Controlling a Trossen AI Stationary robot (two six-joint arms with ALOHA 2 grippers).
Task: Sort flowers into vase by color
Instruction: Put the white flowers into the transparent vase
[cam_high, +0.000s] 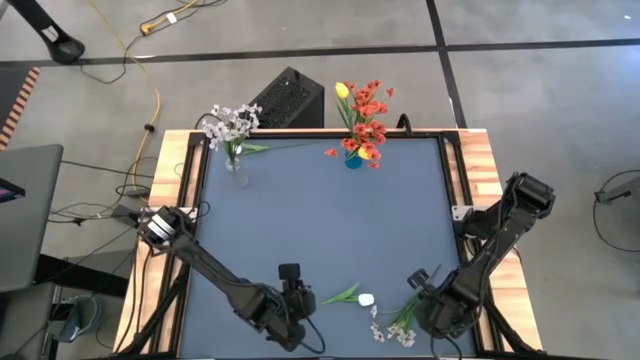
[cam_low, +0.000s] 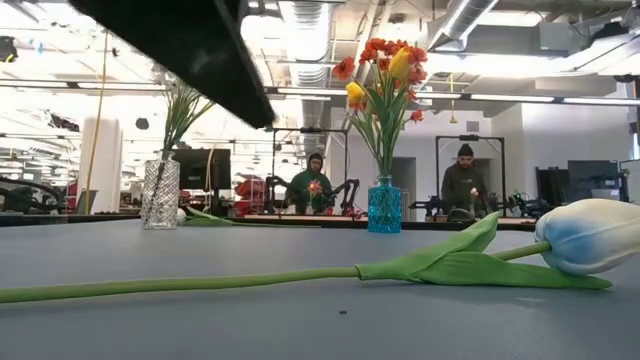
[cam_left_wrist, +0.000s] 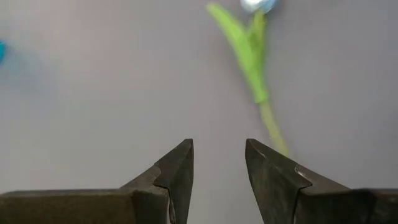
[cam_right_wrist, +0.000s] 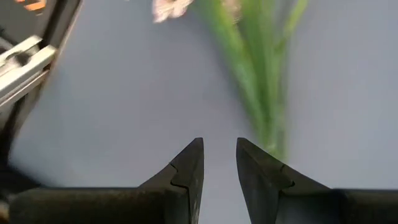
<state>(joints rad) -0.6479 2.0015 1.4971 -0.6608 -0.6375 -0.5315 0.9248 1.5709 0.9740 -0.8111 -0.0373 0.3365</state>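
Note:
A white-budded flower (cam_high: 360, 298) lies flat on the blue-grey table near its front edge; in the low view its bud (cam_low: 590, 235) and long stem (cam_low: 200, 285) rest on the table. A sprig of tiny whitish blossoms (cam_high: 392, 325) lies beside it. My left gripper (cam_high: 308, 305) is open and empty, just short of the white flower's stem (cam_left_wrist: 264, 106). My right gripper (cam_high: 425, 300) is open with a narrow gap and empty, close before the sprig's green stems (cam_right_wrist: 261, 93). A clear vase (cam_high: 236, 168) holds whitish blossoms. A blue vase (cam_high: 353, 158) holds red and yellow flowers.
Both vases stand near the table's far edge, the clear one (cam_low: 160, 195) at the left and the blue one (cam_low: 383, 210) near the middle. Wooden rails (cam_high: 480, 160) border the table. People sit in the room behind (cam_low: 465, 185). A dark arm (cam_low: 190, 40) crosses the low view's top.

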